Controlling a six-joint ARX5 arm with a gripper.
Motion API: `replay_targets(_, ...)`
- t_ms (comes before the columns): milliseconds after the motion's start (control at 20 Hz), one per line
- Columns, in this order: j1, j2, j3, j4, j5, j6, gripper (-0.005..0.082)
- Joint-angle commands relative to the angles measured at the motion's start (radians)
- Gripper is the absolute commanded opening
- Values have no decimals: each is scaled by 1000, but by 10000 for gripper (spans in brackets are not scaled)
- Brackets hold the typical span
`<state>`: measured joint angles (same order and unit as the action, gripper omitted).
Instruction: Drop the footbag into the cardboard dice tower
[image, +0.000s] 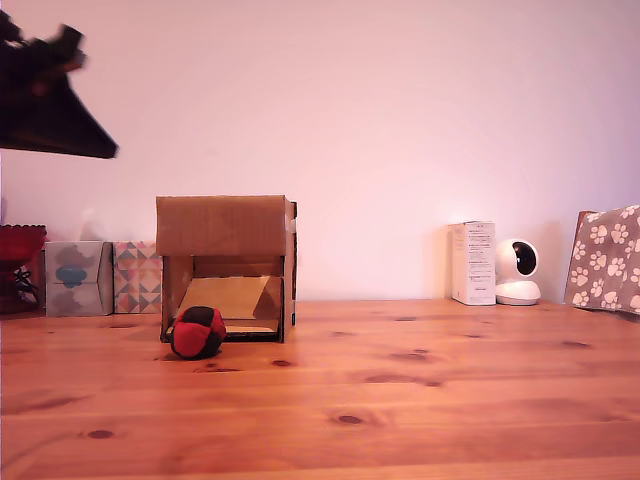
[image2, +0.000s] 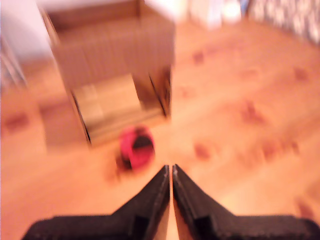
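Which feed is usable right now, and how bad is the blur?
Exterior view: sharp with a pinkish cast, footbag and cardboard dice tower clear; arm blurred in the upper corner. Wrist view: heavily motion-blurred, footbag only a red smear, though the gripper reads as closed.

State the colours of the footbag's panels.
Red and black panels on the footbag, clearest in the exterior view; the wrist view is blurred.

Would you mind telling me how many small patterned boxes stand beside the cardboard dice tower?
2. Both stand on the exterior view's left of the cardboard dice tower: a grey one farther out, and one with coloured triangles right next to the tower. More may be hidden behind it.
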<state>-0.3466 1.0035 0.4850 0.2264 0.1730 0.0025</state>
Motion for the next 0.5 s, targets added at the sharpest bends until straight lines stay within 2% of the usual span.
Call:
replay_targets(0,-1,68,-9,94,-2,-6,-19)
replay_targets(200,-3,230,-9,295,-3,-56,-19)
replay_targets(450,-2,386,-9,383,-2,-55,-19)
